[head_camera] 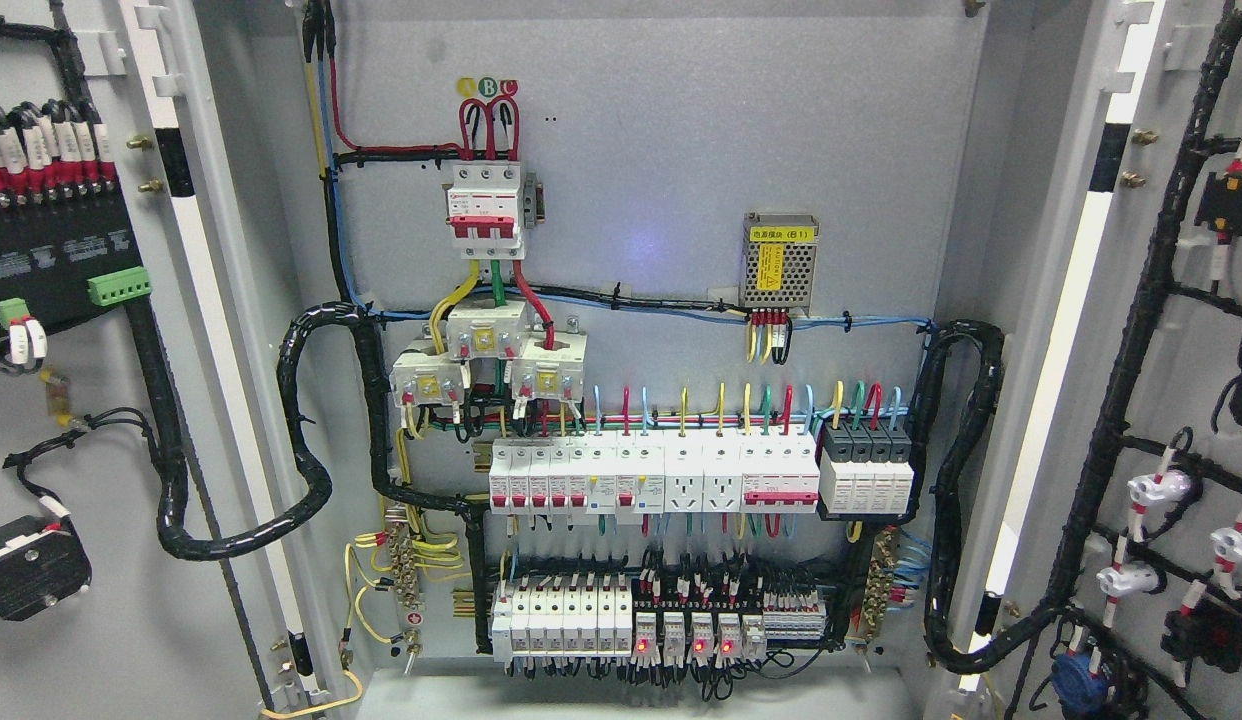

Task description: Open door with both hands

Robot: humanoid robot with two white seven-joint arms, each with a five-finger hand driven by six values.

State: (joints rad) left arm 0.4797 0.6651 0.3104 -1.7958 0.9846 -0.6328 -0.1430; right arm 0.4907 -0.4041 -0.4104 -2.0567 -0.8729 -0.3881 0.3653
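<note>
Looking straight into the cabinet (661,150) here, both doors already swung wide: left door (71,400) folded out at the left edge, right door (1181,400) at the right edge, inner faces toward the camera. That's why the back panel is fully exposed, main breaker (486,210) near the top, breaker row (651,478) across the middle, power supply (779,262) toward the upper right. Neither robot hand is in view, so can't tell what the fingers are doing. I'd guess the opening is basically done.
</note>
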